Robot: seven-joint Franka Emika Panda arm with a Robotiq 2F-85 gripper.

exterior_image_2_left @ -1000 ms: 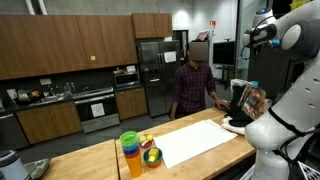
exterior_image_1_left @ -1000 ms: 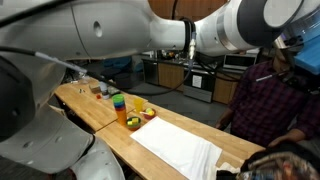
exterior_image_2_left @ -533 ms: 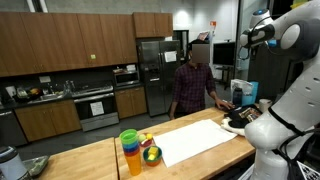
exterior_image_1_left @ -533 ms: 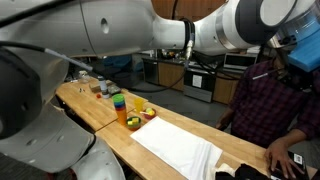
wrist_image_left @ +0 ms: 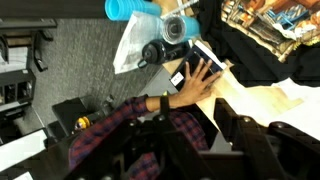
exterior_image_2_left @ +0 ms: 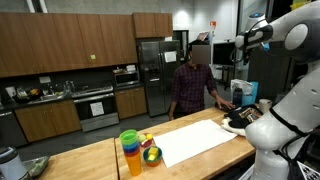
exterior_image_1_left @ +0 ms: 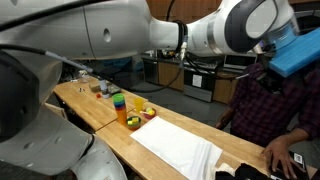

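Note:
My gripper [wrist_image_left: 190,140] is raised high over the counter's end, and the wrist view looks down at a slant past its two dark fingers [wrist_image_left: 228,128]. The jaws stand apart with nothing between them. Below is a person's arm in a plaid sleeve, with the hand [wrist_image_left: 198,80] lying flat on a dark device at the wooden counter corner [wrist_image_left: 262,100]. The same person [exterior_image_2_left: 193,85] stands beside the counter in both exterior views. In an exterior view the gripper [exterior_image_2_left: 243,36] hangs at the top right, at about the person's head height.
A stack of coloured cups [exterior_image_2_left: 131,152] and a bowl of fruit [exterior_image_2_left: 151,156] stand mid-counter beside a white cloth [exterior_image_2_left: 195,142]. A black shirt with a colourful print and dark gear [wrist_image_left: 165,50] lie near the hand. Cabinets, oven and fridge line the back wall.
The person's hand has come down onto a dark device at the counter corner, and the black shirt with a colourful print that was there has been moved lower. My arm has shifted only slightly.

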